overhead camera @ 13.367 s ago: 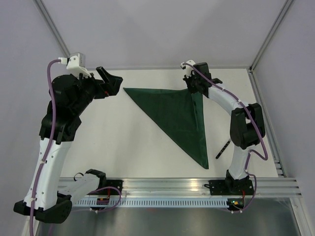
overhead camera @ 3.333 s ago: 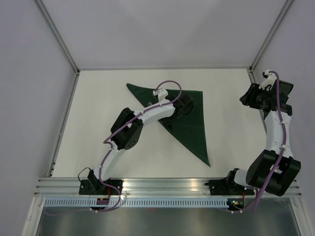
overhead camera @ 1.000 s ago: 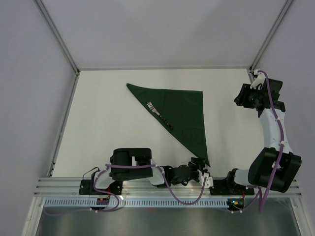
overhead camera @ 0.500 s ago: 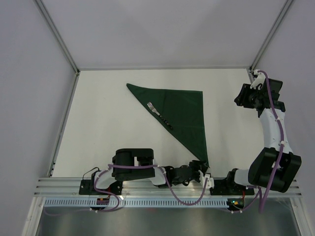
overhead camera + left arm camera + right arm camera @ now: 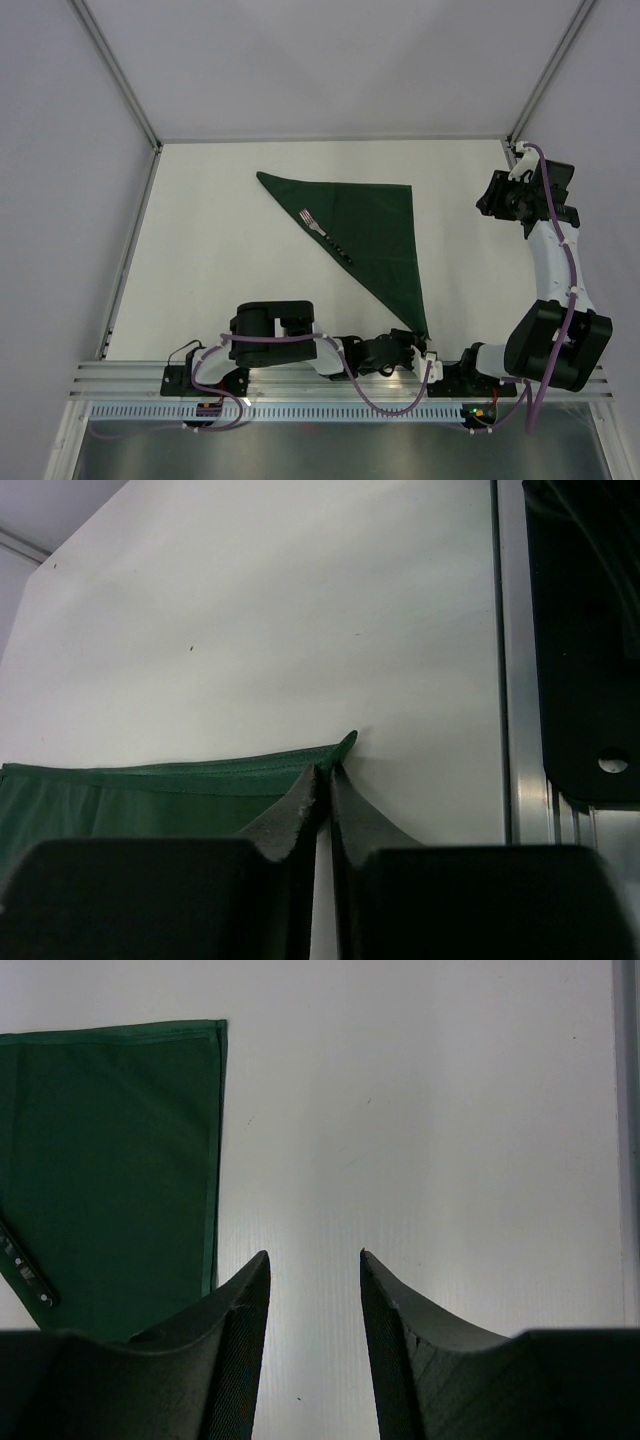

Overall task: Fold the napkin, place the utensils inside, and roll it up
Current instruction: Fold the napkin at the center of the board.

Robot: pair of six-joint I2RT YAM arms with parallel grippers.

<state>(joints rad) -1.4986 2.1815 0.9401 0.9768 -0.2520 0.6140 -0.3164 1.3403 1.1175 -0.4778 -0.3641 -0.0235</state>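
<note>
Now found napkin (image 5: 370,230) folded to a triangle on tabletop (image 5: 220,250), fork (image 5: 326,233) lying on it beside the long edge. Noted left hand (image 5: 322,785), wider a second ago, pinched onto its near corner; judged start of rolling. Recorded right hand (image 5: 313,1260) agape, empty, well apart.

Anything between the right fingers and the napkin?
Nothing visible. Only bare table lies between the right fingers and the napkin. The fork sits farther in on the cloth, not in that gap.
</note>
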